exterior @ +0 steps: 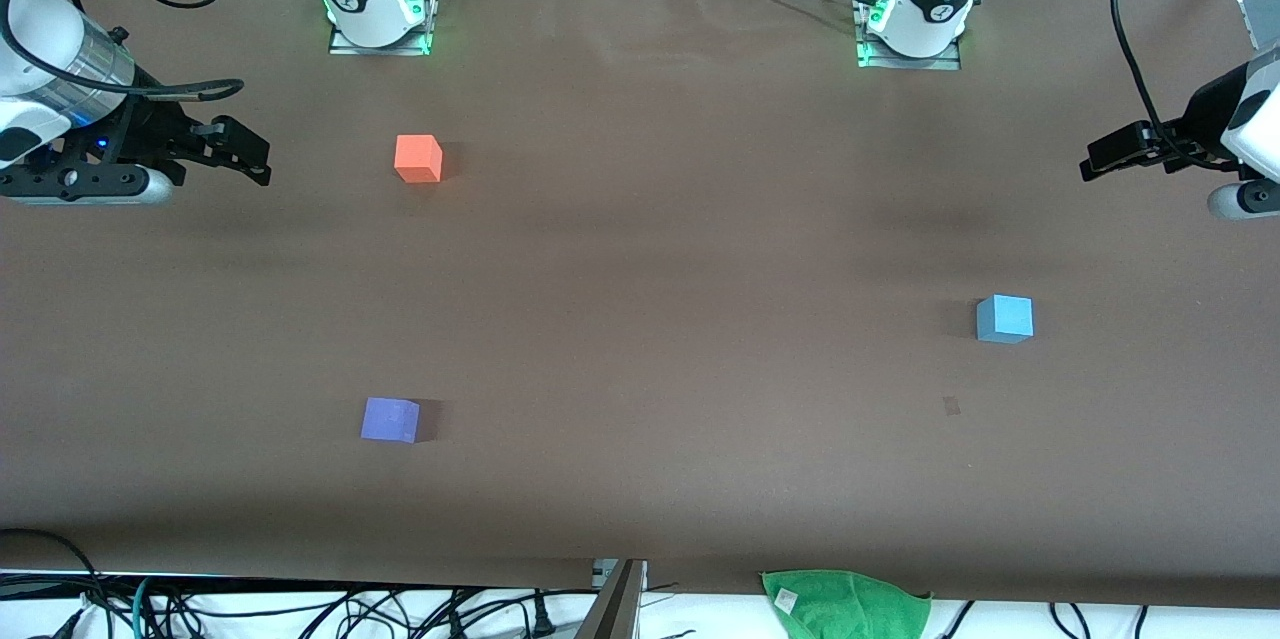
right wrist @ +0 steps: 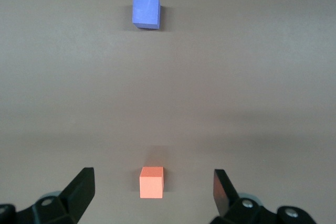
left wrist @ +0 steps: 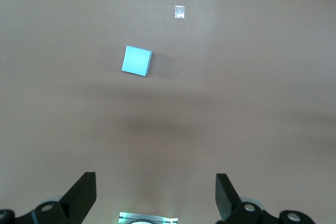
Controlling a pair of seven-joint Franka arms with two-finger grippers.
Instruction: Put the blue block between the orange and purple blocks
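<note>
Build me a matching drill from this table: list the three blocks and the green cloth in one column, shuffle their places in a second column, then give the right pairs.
Things:
1. orange block
2. purple block
3. blue block
4. green cloth

Places:
A. toward the left arm's end of the table, alone
B. at the table edge nearest the front camera
C. toward the right arm's end, closest of the blocks to the robots' bases
D. toward the right arm's end, nearer the front camera than the orange one

Pairs: 1-C, 2-D, 3-A, 4-B
</note>
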